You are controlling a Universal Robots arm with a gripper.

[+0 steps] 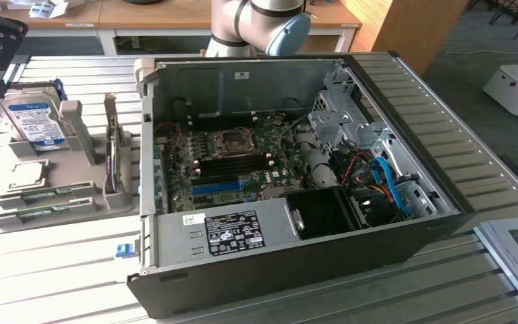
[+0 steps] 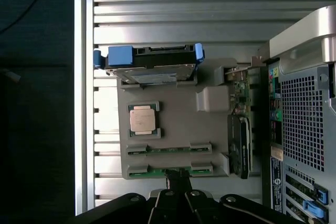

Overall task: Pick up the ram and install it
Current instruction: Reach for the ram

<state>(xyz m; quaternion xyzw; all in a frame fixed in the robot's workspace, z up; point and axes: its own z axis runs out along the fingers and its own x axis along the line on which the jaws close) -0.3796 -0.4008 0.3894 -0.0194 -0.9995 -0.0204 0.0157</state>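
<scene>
**Hand shut above holder, ram not yet picked**

Exterior view: the open computer case (image 1: 403,101) lies on the slatted worktop (image 1: 61,270) with its motherboard (image 1: 232,162) exposed. The arm (image 1: 250,27) is mounted behind it. The grey holder (image 1: 88,202) sits just beside the case, on the exterior view's left. It carries a hard drive (image 1: 34,118) standing on edge and a CPU (image 1: 25,174). The ram (image 1: 43,213) stands on its long edge in the holder's outermost slot, with a second stick (image 1: 45,194) in the slot next to it.

Wrist view: this looks straight down on the holder (image 2: 173,114), with the hard drive (image 2: 152,69) at the far side, then the CPU (image 2: 143,119), then the second stick (image 2: 168,149). The ram (image 2: 155,171) lies along the near edge, clipped at both ends. The hand (image 2: 177,179) is pressed together and pinches nothing. Its tips line up over the ram's middle, well above it (the whole holder fits in frame).

Judgement: this is the approach for the pick, and the task has barely begun. To do it well, spread the fingers before descending and stay centred along the stick. Pinch the two long faces and lift straight up out of the clips. Keep the fingers clear of the second stick, since the gap between the two slots looks narrow.
</scene>
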